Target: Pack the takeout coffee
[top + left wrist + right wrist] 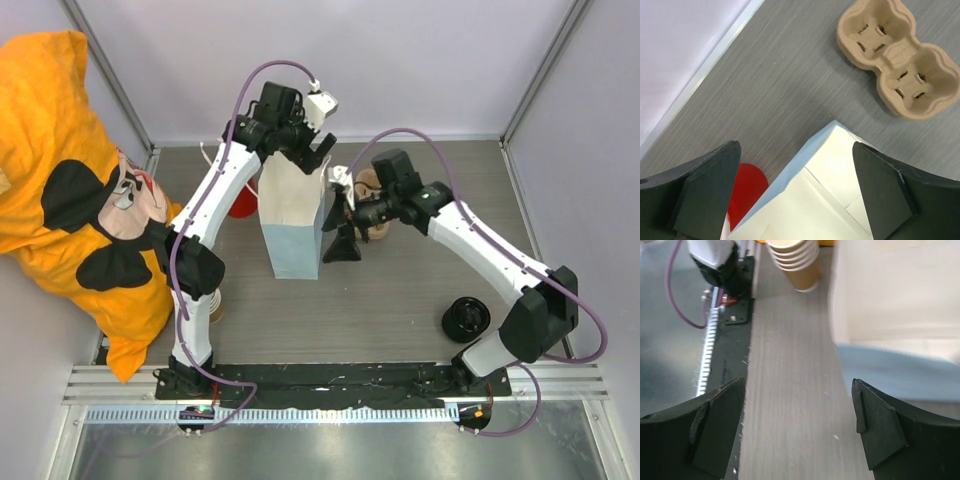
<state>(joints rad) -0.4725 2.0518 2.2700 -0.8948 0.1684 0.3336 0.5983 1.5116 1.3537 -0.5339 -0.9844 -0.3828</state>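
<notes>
The pale blue paper bag stands upright mid-table. My left gripper is open above its back top edge; in the left wrist view the gripper has its jaws wide on either side of the bag's cream top, not touching it. My right gripper is open and empty just right of the bag, well above the table; in the right wrist view the gripper has the bag off to its right. The takeout coffee is not visible in any view.
An empty tan pulp cup carrier lies right of the bag, partly under the right arm. A red object sits left of the bag. Loose black lids lie front right. Stacked lidless cups stand by the left base. An orange plush fills the left.
</notes>
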